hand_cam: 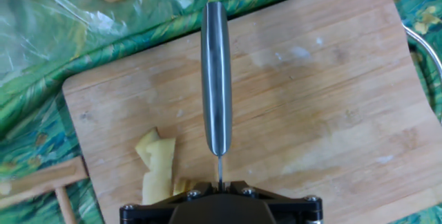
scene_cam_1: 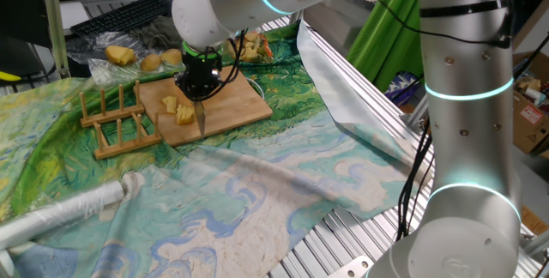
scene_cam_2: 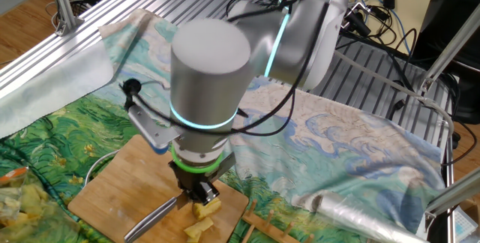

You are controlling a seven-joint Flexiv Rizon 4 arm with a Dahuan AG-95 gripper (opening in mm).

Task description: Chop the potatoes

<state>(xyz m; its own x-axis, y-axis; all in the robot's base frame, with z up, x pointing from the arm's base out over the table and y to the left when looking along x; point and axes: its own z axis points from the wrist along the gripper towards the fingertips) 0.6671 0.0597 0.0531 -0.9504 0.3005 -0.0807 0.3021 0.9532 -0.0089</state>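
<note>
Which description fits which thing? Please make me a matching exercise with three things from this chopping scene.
Things:
1. knife
2. potatoes
3. wooden rack

Descriptions:
a. pale yellow pieces lying on the cutting board
b. standing on the cloth beside the board
c. held in the shut gripper, with a metal handle

Pairs: 1-c, 2-a, 3-b

Painted cloth in greens and blues covers table. Wooden rack beside wooden board. Clear plastic roll near front. Black keyboard behind. Green fabric hanging.
</note>
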